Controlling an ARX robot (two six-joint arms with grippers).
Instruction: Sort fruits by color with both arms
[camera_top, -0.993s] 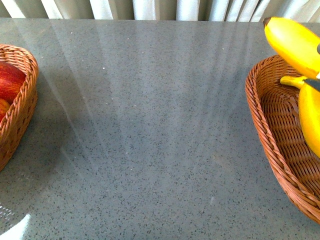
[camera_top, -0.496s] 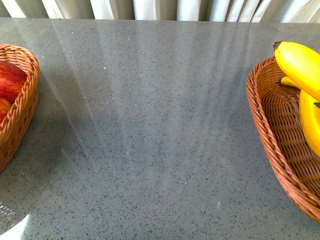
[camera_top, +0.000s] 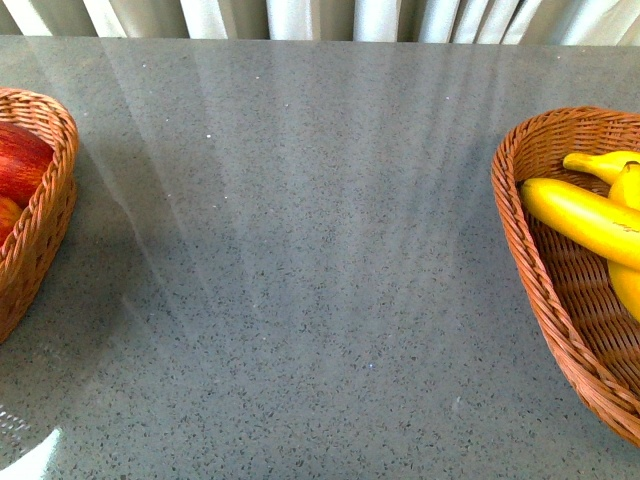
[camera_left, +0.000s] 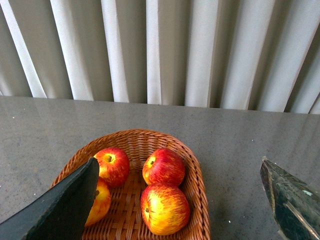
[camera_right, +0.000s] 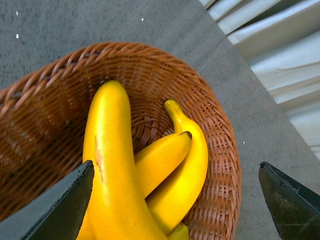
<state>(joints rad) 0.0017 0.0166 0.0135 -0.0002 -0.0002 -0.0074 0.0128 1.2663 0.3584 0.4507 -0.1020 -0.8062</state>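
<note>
From the front we see the grey desk (camera_top: 300, 250), red apples (camera_top: 15, 165) in the left basket (camera_top: 45, 225), and yellow bananas (camera_top: 580, 215) in the right basket (camera_top: 525, 230).

From our left wrist, four apples (camera_left: 163, 166) sit in their basket (camera_left: 197, 185), and our left gripper (camera_left: 180, 200) is wide apart and holds nothing.

From our right wrist, four bananas (camera_right: 107, 165) lie touching in their basket (camera_right: 220, 145). Our right gripper (camera_right: 175, 200) is wide apart too, above them.

Bright, sharp daylight streaks pale glare across the grey table (camera_top: 300, 250).
</note>
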